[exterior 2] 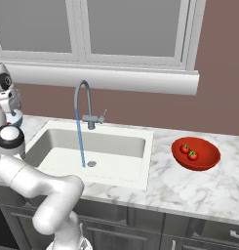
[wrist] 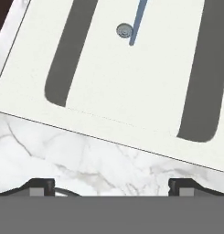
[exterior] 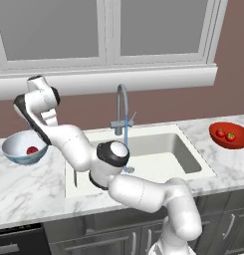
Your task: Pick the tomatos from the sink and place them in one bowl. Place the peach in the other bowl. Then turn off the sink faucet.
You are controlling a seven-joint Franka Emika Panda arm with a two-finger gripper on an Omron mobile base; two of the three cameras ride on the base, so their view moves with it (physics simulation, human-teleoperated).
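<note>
Left base view: both tomatos (exterior: pixel 225 134) sit in the red bowl (exterior: pixel 217 139) on the counter right of the sink (exterior: pixel 166 164). The peach (exterior: pixel 32 150) lies inside the white-blue bowl (exterior: pixel 14 155) at left, w/ the arm's upper links rising just beside and above it. Water is running from the faucet (exterior: pixel 122 107) into the basin — so you're past the fruit steps, I'd say; the tap is what's left.

Right base view: same story. Red bowl w/ two tomatos well right of the sink, blue stream dropping from the spout to just beside the drain (exterior 2: pixel 91 164), thin side lever (exterior 2: pixel 103 115) angled up to the right of the faucet body. Basin holds no fruit.

Hand view: gripper (wrist: pixel 111 186) fingertips stand wide apart at the bottom, nothing between them — spread and empty. Cam looks over marble toward the sink and stream.

Next move, my guess: swing the hand over to the lever, come in from the side, push it to shut the water. Lever's thin, so line up carefully.
</note>
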